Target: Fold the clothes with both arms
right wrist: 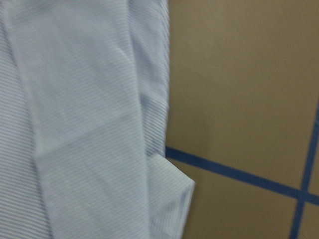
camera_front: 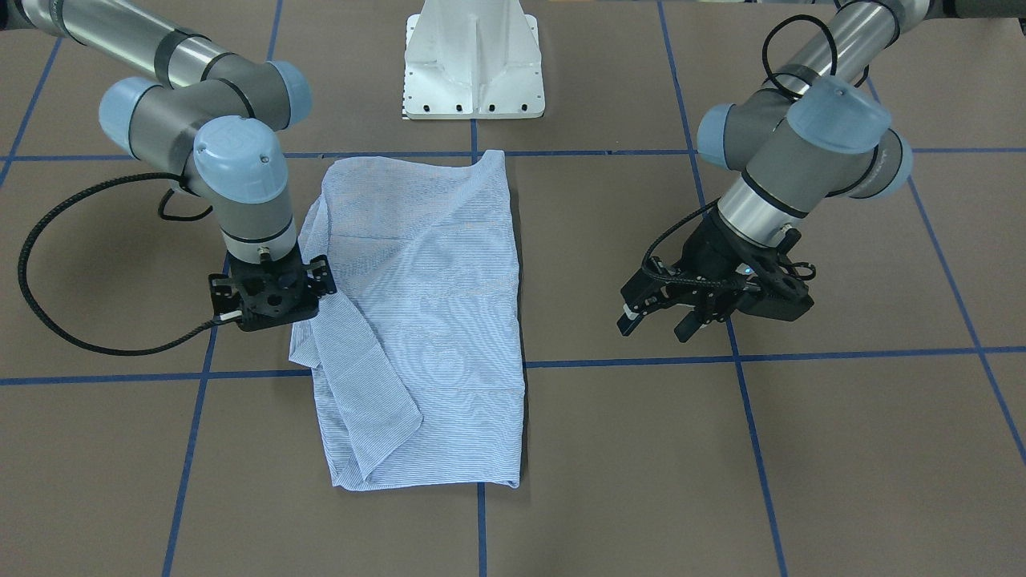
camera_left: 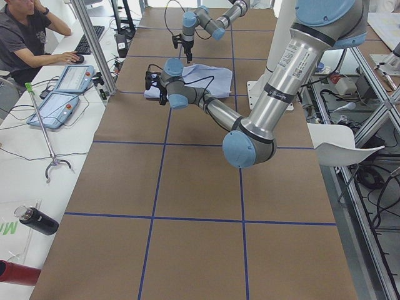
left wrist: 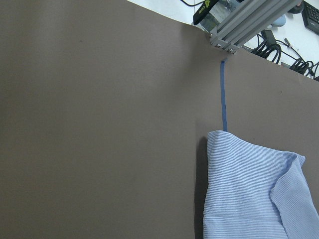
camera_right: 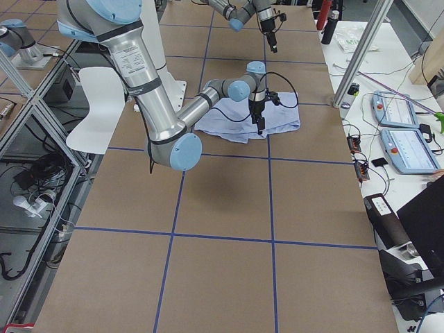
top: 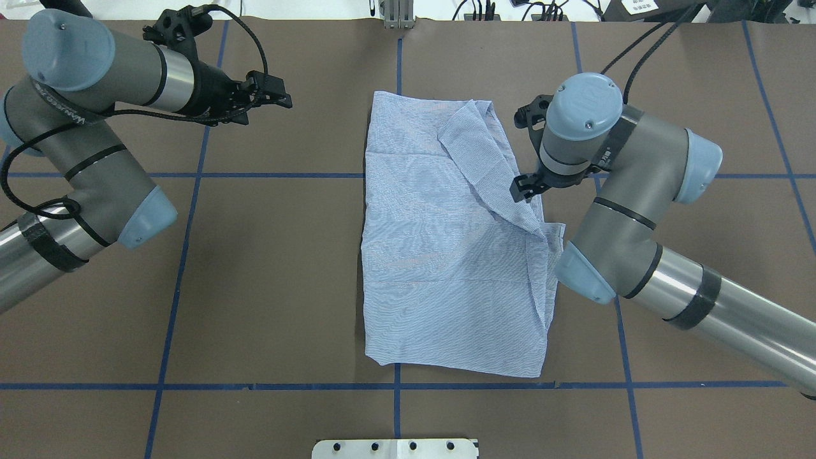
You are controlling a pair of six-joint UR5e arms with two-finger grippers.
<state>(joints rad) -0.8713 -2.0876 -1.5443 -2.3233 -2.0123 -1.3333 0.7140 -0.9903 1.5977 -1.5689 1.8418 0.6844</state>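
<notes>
One shirt (camera_front: pixel 433 320), two arms (camera_front: pixel 240 192) (camera_front: pixel 793 168), left claw (camera_front: pixel 656 325) seemingly agape.

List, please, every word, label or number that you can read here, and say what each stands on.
"M": green letter on a white sheet, the rest cut off by the picture's edge.
Black lettering along the silver tube of the grey-and-silver left robot arm: too small to read.
Lettering on the grey-and-silver right robot arm: too small to read.
Light blue striped shirt: no label shows.
</notes>
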